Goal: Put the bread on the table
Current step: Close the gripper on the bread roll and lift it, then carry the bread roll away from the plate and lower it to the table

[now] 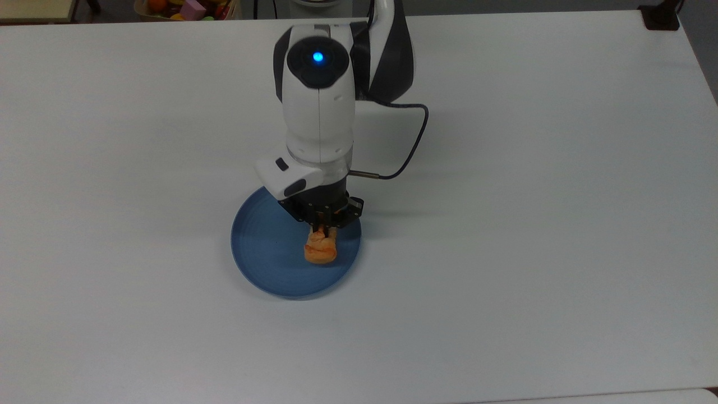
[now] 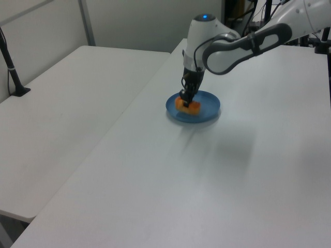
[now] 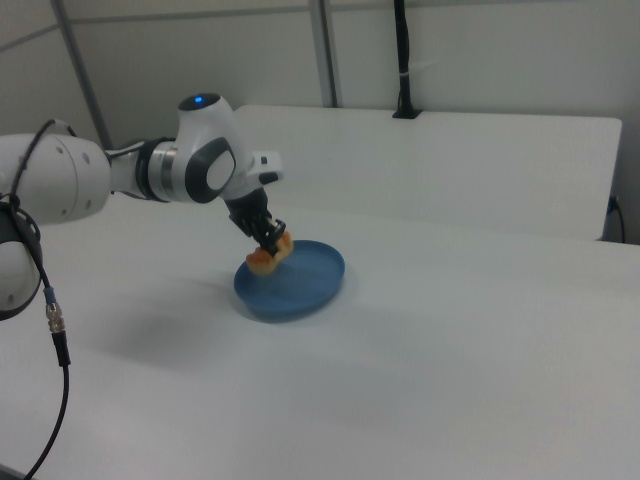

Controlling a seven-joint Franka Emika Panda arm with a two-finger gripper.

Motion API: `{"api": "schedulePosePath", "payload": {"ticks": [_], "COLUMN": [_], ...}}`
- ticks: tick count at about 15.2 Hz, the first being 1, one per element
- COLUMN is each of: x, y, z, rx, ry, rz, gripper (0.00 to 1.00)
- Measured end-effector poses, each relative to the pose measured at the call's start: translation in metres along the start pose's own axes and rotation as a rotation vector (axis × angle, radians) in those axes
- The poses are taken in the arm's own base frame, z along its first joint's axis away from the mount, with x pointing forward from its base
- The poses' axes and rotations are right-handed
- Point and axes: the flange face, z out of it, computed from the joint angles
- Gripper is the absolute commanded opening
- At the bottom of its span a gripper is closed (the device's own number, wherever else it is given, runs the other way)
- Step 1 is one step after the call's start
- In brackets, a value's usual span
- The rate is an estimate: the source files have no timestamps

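Fingers (image 1: 320,225) of the gripper (image 1: 321,229) pinch the bread (image 1: 320,248) around its middle, holding it tilted just above the blue plate (image 1: 263,252). Beneath the fingers the plate rests on the white table (image 1: 533,224); a dark cable (image 1: 412,151) loops behind the wrist.

Robotics lab: white table (image 1: 561,168), robot arm (image 1: 318,106) (cabled), bare partitions (image 3: 480,50).

Blue plate (image 1: 269,258); perhaps toys (image 1: 188,8) behind.
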Motion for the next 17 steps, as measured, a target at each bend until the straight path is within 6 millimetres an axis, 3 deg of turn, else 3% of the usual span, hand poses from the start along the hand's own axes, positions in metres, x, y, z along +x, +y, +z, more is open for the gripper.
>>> {"api": "schedulePosePath", "payload": {"ticks": [5,8,11,14,16,17], "x": [0.013,0.000,-0.023,-0.053,-0.073,-0.085], "y": [0.038,0.054,0.055,0.023,-0.014,-0.042], "z": [-0.095,-0.155,-0.214,-0.250,-0.259,-0.261], "rx": [0.024,0.038,0.058,0.096,0.122,0.136], "ry": [0.110,0.128,0.120,0.084,0.046,0.027], "rz": [0.054,0.072,0.067,0.013,-0.046,-0.081], "gripper": [0.00,0.00,0.00,0.00,0.00,0.00]}}
